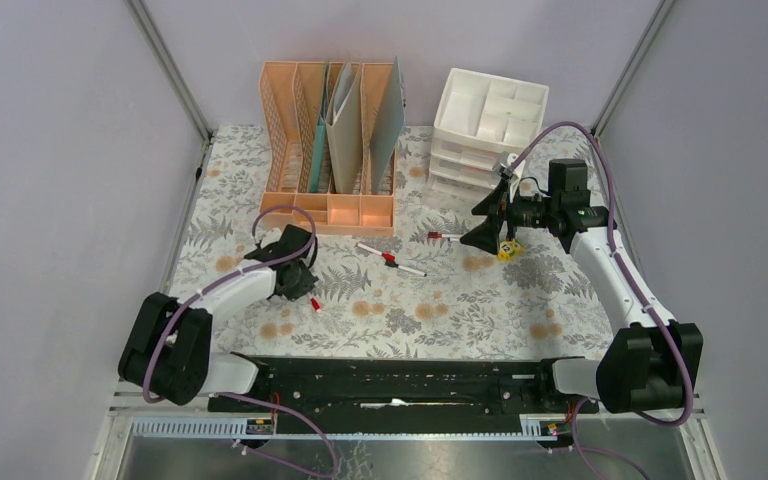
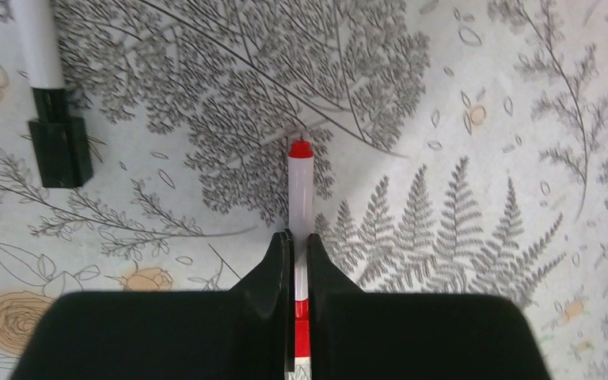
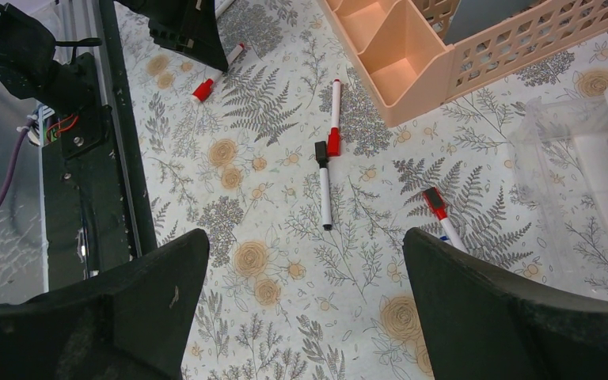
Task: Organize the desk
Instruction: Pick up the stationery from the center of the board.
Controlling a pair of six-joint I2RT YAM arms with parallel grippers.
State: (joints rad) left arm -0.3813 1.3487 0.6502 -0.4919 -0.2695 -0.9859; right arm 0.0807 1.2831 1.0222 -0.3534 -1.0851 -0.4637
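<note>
With the jaws of my left gripper (image 2: 299, 237) clenched on a red-capped marker (image 2: 300, 186) lying on the tabletop (image 1: 440, 310) before the peach file rack (image 1: 290, 130), and my right gripper (image 3: 305, 237) released right of it, I'd next lift toward the rack's front bins.

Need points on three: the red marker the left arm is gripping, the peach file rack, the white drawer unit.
gripped red marker (image 2: 300, 186), left wrist view, white barrel.
peach file rack (image 1: 282, 130), top external view, leftmost slot.
white drawer unit (image 1: 455, 158), top external view, drawer fronts.
</note>
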